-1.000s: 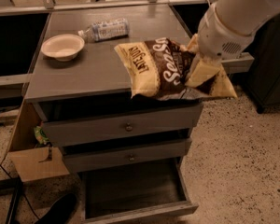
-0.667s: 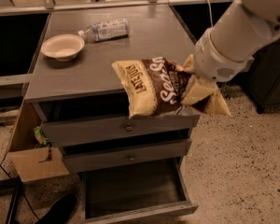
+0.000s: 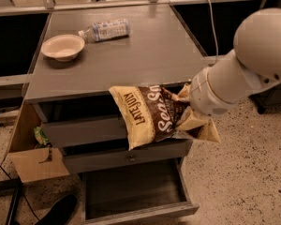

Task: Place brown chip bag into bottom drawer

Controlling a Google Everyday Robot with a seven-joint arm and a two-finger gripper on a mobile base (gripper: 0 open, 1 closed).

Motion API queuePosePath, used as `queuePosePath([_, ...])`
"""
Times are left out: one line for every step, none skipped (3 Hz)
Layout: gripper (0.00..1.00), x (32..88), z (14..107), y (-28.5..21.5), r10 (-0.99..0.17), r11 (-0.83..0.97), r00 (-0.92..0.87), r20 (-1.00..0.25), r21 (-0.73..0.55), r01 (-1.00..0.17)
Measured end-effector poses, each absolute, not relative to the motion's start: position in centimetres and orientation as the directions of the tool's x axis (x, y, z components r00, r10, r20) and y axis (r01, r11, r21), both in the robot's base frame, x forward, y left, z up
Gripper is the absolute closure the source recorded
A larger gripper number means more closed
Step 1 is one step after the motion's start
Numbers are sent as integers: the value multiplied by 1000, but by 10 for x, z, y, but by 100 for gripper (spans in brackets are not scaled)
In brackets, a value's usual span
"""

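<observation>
Since the earlier frames the white robot arm (image 3: 243, 64) has come down and forward, carrying the crinkly dark-brown and tan-yellow chip bag with white script lettering (image 3: 152, 118) off the front edge of the grey tabletop (image 3: 145, 55). The bag now hangs in the air at centre frame, in front of the two shallow grey drawers, the top drawer (image 3: 79, 131) and the middle drawer (image 3: 126, 157). The gripper (image 3: 191, 112) sits at centre right, buried in the bag's crumpled right end and clamped on it. The bag lies roughly level, its tan end pointing left. Directly below it, at the bottom of the frame, the deep grey bottom drawer (image 3: 131, 191) stands pulled out, showing its dark wood-grain floor. On the tabletop at upper left rest a shallow cream bowl (image 3: 63, 47) and, just beside it, a clear plastic water bottle (image 3: 104, 30) lying on its side. Left of the cabinet, an open cardboard box (image 3: 37, 165) holds a small green packet (image 3: 40, 136). The room's floor is speckled beige terrazzo (image 3: 239, 182), and dark shelving runs behind the table.
</observation>
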State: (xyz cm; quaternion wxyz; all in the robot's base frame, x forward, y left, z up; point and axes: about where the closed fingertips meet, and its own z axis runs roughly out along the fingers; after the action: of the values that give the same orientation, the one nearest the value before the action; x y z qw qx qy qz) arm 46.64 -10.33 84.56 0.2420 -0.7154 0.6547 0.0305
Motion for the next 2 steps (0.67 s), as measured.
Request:
queuePosePath([100, 462, 810, -92, -910, -47, 173, -376, -321, -946])
queuePosePath([100, 460, 767, -80, -912, -66, 181, -369, -304, -950])
